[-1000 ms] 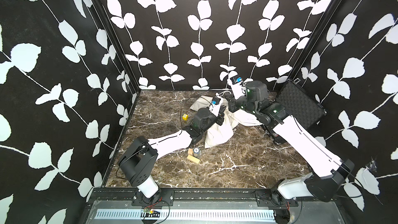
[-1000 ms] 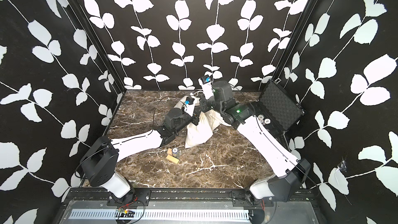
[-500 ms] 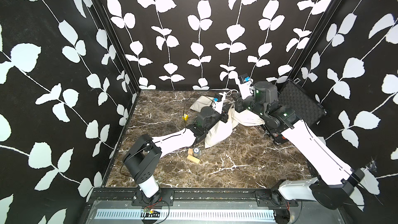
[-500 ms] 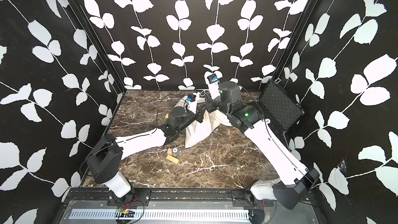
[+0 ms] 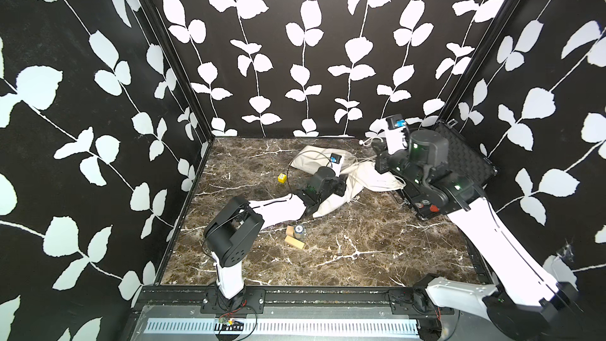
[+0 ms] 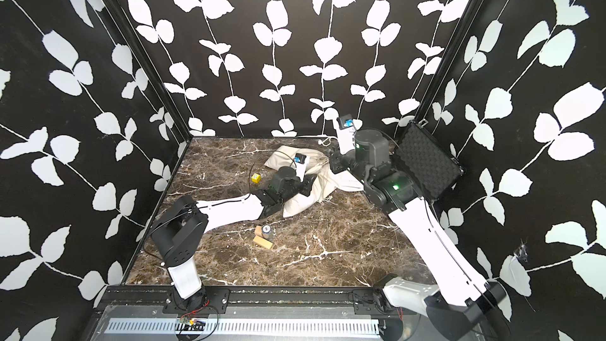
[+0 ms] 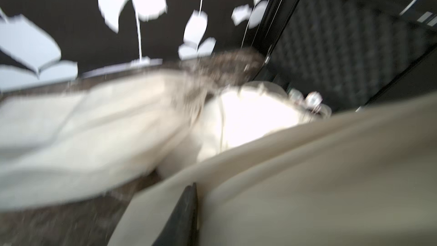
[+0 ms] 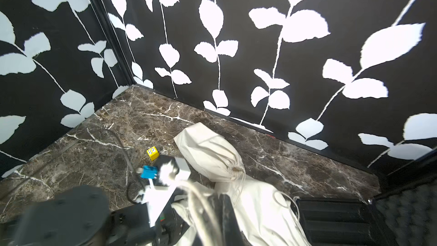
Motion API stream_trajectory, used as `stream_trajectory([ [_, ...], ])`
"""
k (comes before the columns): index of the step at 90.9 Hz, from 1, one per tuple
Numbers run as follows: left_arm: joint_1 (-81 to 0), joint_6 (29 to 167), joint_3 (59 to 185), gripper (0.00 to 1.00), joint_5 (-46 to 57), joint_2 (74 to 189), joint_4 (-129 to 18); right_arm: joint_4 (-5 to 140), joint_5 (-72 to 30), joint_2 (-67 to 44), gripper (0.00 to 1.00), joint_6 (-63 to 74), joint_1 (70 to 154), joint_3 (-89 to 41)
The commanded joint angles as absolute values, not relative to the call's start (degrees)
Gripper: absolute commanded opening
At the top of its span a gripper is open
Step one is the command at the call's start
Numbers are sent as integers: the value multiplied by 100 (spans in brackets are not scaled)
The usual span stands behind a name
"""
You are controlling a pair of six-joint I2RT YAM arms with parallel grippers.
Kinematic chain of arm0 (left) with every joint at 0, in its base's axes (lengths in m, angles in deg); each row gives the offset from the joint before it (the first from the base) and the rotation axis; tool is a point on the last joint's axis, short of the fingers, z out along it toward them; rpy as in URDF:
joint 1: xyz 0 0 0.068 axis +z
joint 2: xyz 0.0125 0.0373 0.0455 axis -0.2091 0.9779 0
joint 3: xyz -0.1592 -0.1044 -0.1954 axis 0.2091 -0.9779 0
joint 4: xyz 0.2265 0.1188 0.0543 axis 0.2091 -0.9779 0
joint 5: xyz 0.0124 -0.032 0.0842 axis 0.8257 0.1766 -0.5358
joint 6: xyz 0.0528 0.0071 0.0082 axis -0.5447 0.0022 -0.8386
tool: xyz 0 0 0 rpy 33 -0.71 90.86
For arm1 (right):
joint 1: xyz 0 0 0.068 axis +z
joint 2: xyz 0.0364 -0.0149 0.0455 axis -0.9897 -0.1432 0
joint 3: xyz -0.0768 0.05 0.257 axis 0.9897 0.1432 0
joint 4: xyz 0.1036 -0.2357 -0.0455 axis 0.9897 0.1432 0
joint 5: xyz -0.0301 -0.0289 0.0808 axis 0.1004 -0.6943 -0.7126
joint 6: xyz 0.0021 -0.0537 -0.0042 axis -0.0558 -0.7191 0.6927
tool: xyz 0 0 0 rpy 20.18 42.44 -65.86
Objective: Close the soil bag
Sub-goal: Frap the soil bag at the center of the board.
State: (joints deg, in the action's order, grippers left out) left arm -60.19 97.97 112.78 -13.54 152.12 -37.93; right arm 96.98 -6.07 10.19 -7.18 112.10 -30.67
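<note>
Cinching looks almost done. The soil bag (image 8: 208, 155) is the front one, at the left gripper. What is left is probably one last steady pull on the drawstring (image 8: 239, 185) without dragging the bag. The right gripper (image 8: 205, 211) is clamped tight on those cords. The left gripper (image 5: 337, 188) moves just over the soil bag; blur hides how wide its jaws stand.
</note>
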Motion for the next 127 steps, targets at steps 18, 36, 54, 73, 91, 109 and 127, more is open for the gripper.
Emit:
stream_trajectory([
  [18, -4990, 10138, 10490, 0, -2426, 15246, -6430, 8081, -108, 1676, 0, -549, 10854, -2918],
  [36, -4644, 9692, 10250, 4, -3212, 14591, -6894, 7685, -571, 1471, 0, -398, 10844, -2316],
  [54, -4650, 9107, 10196, 37, -2935, 14407, -6285, 7341, -457, 1178, 0, -276, 10840, -1767],
  [73, -4921, 8368, 9450, 80, -1678, 13147, -4835, 7327, -577, 1030, 0, -78, 10840, -1524],
  [91, -5356, 7869, 9496, 93, -624, 12597, -4276, 7376, -735, 960, 0, -15, 10842, -1493],
  [109, -5572, 7726, 10253, 94, 408, 12823, -4324, 7340, -922, 940, 0, 64, 10840, -1525],
  [127, -5681, 7787, 11252, 92, 1141, 13382, -4315, 7316, -978, 998, 0, 93, 10844, -1509],
])
